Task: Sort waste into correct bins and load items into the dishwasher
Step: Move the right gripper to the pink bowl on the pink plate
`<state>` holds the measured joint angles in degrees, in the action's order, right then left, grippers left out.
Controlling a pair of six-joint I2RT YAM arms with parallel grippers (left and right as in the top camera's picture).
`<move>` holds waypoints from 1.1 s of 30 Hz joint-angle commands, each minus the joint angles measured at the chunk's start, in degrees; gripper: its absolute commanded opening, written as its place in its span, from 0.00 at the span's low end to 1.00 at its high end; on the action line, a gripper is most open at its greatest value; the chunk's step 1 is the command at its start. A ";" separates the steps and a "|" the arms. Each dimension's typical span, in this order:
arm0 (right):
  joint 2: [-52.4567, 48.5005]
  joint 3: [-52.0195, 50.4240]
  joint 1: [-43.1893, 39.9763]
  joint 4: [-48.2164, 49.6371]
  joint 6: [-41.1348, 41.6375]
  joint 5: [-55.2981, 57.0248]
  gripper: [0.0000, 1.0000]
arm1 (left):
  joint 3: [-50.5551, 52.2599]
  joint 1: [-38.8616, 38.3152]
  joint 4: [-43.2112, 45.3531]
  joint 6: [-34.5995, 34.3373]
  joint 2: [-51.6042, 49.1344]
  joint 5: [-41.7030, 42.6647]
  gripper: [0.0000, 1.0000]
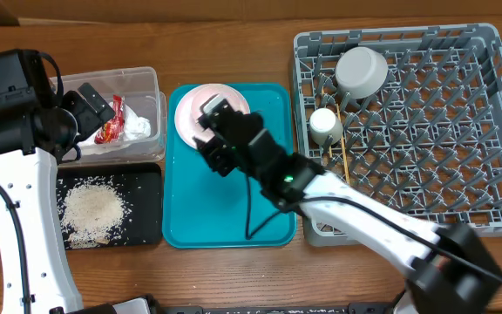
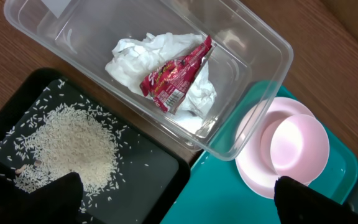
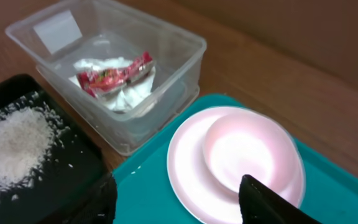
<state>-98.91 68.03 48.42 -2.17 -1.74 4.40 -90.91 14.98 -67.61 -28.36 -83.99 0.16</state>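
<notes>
Overhead, I see my left gripper (image 2: 182, 202) spread wide and holding nothing above the clear tub (image 1: 149, 80), where the napkin (image 1: 139, 127) and red wrapper (image 1: 111, 123) lie. Rice (image 1: 92, 209) sits on the black tray (image 1: 149, 196) beside it. Next comes the teal tray (image 1: 225, 214) with the pink plate (image 1: 189, 108) on it. My right gripper (image 3: 179, 202) hangs over the plate, fingers apart. Far right, the grey rack (image 1: 495, 131) holds a bowl (image 1: 362, 71), a cup (image 1: 325, 125) and chopsticks (image 1: 345, 155).

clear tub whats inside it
In the tub lies a crumpled white napkin with a red wrapper on top. The wrapper covers the napkin's middle, so anything beneath it cannot be seen.
</notes>
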 commanded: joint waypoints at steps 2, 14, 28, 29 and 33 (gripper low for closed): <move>-6.80 -0.04 -0.24 2.45 -2.86 1.99 0.67 | -0.96 -0.37 0.13 0.48 0.85 -0.74 1.00; -17.53 -0.04 -0.61 7.08 -4.74 2.01 0.71 | -0.96 -0.37 0.13 0.48 0.85 -0.74 1.00; -20.87 -0.07 -1.92 9.01 -4.74 1.99 0.62 | -0.96 -0.37 0.13 0.48 0.85 -0.74 1.00; -20.87 -0.07 -1.97 8.98 -4.74 1.99 0.59 | -0.96 -0.37 0.13 0.48 0.85 -0.74 1.00; -21.05 -0.07 -2.89 9.07 -4.74 1.97 0.50 | -0.96 -0.37 0.13 0.50 0.85 -0.74 1.00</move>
<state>-119.55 68.01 46.52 6.44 -6.37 6.24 -90.91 14.98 -67.59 -28.36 -83.99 0.14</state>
